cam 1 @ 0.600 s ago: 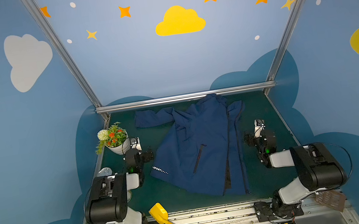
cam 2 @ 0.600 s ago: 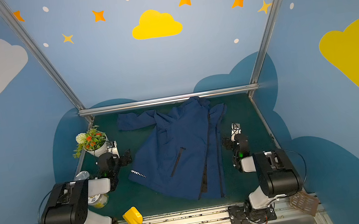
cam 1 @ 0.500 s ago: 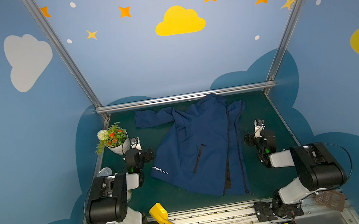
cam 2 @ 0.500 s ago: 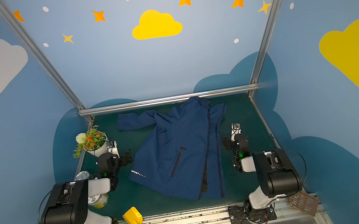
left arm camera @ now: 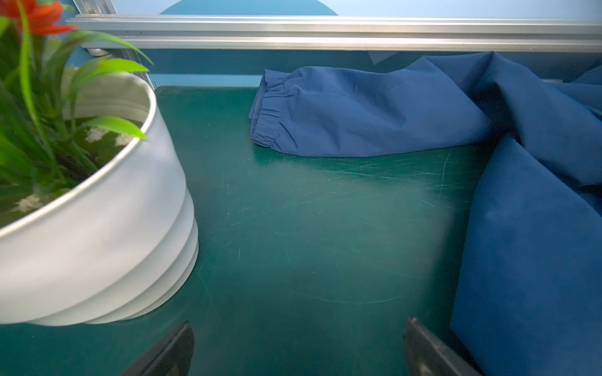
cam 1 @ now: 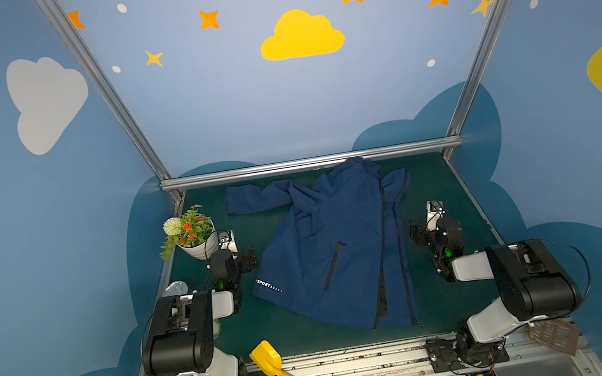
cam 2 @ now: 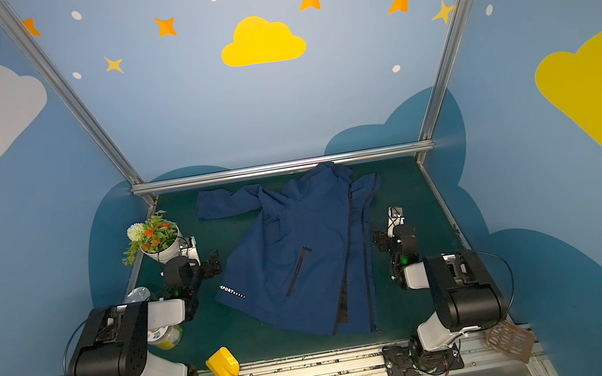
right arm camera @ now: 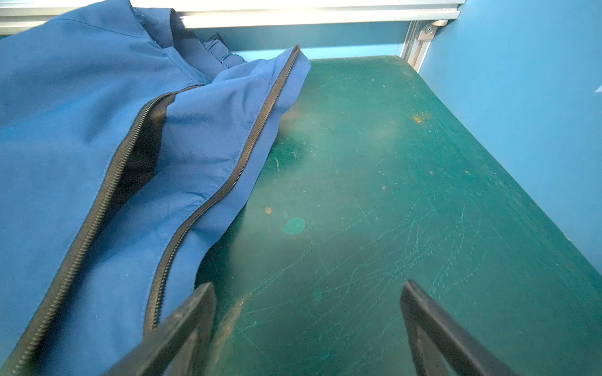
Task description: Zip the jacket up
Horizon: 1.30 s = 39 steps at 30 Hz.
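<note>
Both hands are open and empty, low over the green table (cam 1: 434, 184): the left hand (cam 1: 249, 257) and the right hand (cam 1: 416, 234) stand at either side of the jacket (cam 1: 325, 250). It lies flat in the middle, collar toward the back rail, hem toward the robot. Its front zipper (cam 1: 401, 255) is undone and runs back to front along the jacket's right part, so the right hand is nearer, just beside it. I cannot make out the slider, and only one sleeve shows clearly.
</note>
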### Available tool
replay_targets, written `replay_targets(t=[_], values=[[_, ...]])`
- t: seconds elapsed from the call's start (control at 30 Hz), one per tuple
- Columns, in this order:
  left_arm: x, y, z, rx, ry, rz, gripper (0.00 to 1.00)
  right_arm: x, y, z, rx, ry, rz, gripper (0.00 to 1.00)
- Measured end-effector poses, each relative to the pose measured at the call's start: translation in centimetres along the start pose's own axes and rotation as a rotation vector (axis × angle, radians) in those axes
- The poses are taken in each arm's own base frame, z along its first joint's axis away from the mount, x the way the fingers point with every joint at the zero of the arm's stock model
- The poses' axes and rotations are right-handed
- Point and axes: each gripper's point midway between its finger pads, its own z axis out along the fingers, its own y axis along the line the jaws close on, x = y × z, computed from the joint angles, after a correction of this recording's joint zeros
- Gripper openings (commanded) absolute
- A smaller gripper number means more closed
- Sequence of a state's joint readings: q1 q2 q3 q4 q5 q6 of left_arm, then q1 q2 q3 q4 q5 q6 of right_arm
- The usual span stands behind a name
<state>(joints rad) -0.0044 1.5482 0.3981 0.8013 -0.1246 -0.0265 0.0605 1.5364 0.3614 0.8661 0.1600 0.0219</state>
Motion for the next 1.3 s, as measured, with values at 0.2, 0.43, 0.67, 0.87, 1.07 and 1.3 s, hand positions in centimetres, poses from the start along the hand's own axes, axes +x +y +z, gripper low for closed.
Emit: replay_targets(t=[0.2,0.43,0.67,0.87,1.07,1.3], values=[[0.0,0.0,0.0,0.0,0.0,0.0,0.99,0.0,0.0,0.0,0.0,0.0,0.0,0.91],[-4.6,-0.5,-1.1,-0.062,0.029,0.016,0.99,-0.7,-0.2,-0.7,0.02,0.023,-0.005,0.91],[-21.3,-12.6,-10.0,0.221,-0.166,-0.077,0.99,-13.8,-1.2,-2.8,0.032,-0.004,0.166,0.91],[-12.9,-27.4,-10.8,0.484,0.167,0.051,0.99,-13.7,0.1,-0.3,-0.116,0.266,0.281,0.89],[-1.3,-32.4,-7.9,0.427,0.586,0.212,0.99,-8.9,5.0,0.9,-0.359,0.581,0.396,0.88],[1.5,-27.9,-9.0,0.247,0.76,0.227,0.99,-6.2,9.4,0.9,-0.523,0.739,0.49,0.85]])
